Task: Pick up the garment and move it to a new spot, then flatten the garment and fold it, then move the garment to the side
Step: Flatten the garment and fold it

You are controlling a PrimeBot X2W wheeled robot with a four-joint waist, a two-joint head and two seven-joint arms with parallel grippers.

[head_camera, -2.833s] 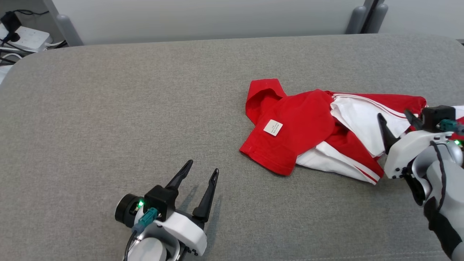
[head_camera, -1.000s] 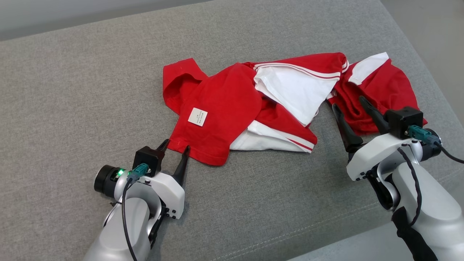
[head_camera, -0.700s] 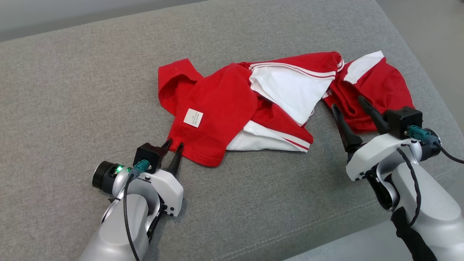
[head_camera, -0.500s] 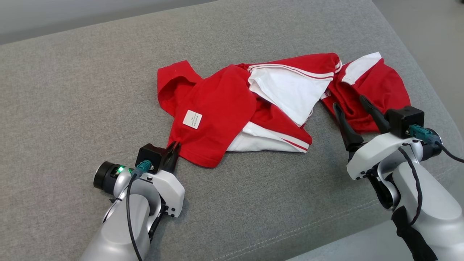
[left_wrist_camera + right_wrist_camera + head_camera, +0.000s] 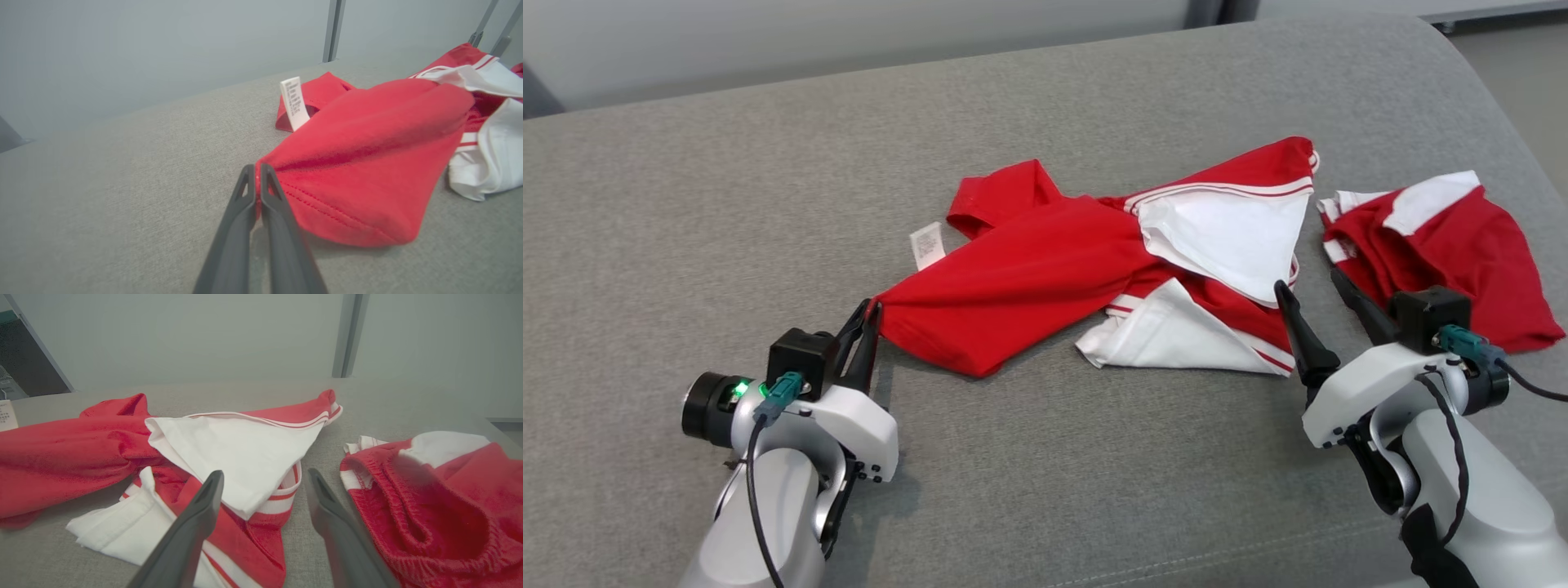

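Note:
A red and white garment [image 5: 1045,278] lies crumpled across the middle of the grey cushion [image 5: 727,220]. My left gripper [image 5: 867,313] is shut on its lower left hem corner, which is drawn out taut toward the left. In the left wrist view the two fingers pinch the red hem [image 5: 258,179], and the garment [image 5: 367,139] bulges up to the right with a white label [image 5: 294,102] standing behind. My right gripper [image 5: 1311,286] stands open just right of the garment's white panel [image 5: 1233,237], nothing between its fingers. In the right wrist view its fingers straddle the gap beside the white panel [image 5: 241,453].
A second red piece with an elastic waistband [image 5: 1454,237] lies at the right near the cushion's edge, also as red shorts-like cloth [image 5: 441,506] in the right wrist view. The cushion's right edge [image 5: 1519,139] drops to the floor. Grey wall panels [image 5: 163,49] stand behind.
My left gripper closed on the garment's hem corner and pulled it leftward, stretching the red part out and flipping the label off to the left. The head camera shifted. The right gripper stayed open.

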